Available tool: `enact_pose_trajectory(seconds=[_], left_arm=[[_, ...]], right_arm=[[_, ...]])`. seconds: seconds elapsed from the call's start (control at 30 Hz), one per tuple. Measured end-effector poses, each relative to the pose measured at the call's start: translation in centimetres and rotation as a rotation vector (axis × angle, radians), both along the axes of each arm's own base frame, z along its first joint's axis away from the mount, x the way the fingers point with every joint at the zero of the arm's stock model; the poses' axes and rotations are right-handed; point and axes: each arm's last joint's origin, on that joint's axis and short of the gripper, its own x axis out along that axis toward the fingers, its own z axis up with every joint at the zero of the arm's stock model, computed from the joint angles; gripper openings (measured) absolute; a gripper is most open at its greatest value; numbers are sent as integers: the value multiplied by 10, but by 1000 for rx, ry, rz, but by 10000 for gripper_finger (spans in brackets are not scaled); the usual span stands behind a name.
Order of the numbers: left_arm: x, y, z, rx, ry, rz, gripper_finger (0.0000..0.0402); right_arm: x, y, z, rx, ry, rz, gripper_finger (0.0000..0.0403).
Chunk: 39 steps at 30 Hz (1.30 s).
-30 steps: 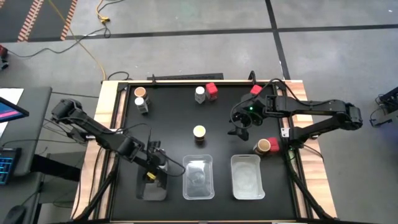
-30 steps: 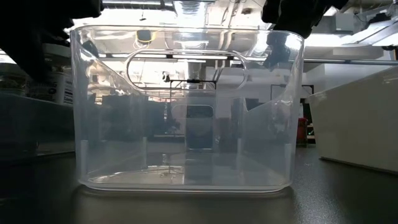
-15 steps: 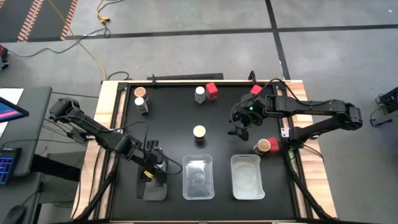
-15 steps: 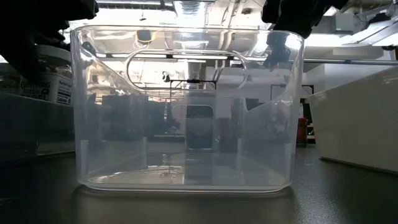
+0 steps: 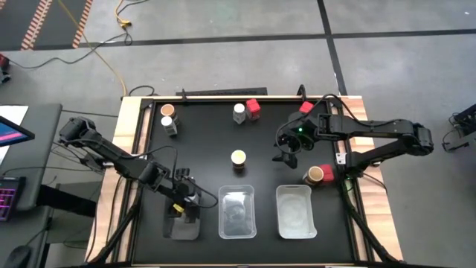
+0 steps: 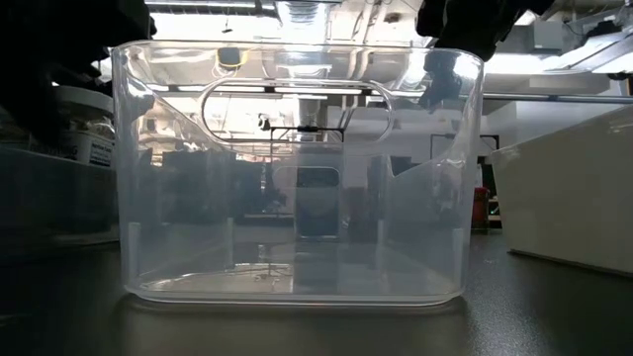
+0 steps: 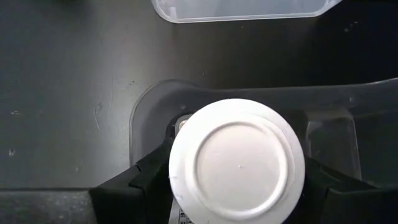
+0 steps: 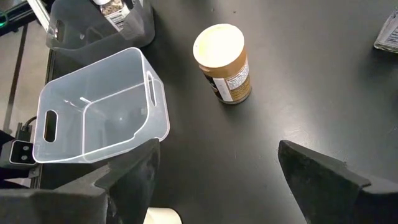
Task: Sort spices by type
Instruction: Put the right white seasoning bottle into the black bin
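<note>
Hovering over the left dark grey tray (image 5: 181,223) at the lower left of the high view, the left gripper (image 5: 183,205) has its fingers (image 7: 149,180) narrowly parted around a white-capped spice jar (image 7: 237,168). Near the frame's centre-right, the right gripper (image 5: 286,152) hangs wide open and empty, beside the cream-lidded jar (image 5: 238,158).

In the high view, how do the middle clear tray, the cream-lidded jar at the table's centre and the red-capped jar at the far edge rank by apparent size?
Largest to smallest:
1. middle clear tray
2. cream-lidded jar
3. red-capped jar

The two jars look nearly alike, so their order is unsure.
</note>
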Motion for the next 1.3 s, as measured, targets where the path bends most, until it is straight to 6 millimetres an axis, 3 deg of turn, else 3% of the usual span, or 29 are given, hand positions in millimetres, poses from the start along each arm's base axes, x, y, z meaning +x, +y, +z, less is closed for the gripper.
enact_pose_trajectory(seconds=[1.3], left_arm=[[0,3,0,23,4,-7,220]], right_arm=[[0,0,0,1,0,-1,353]])
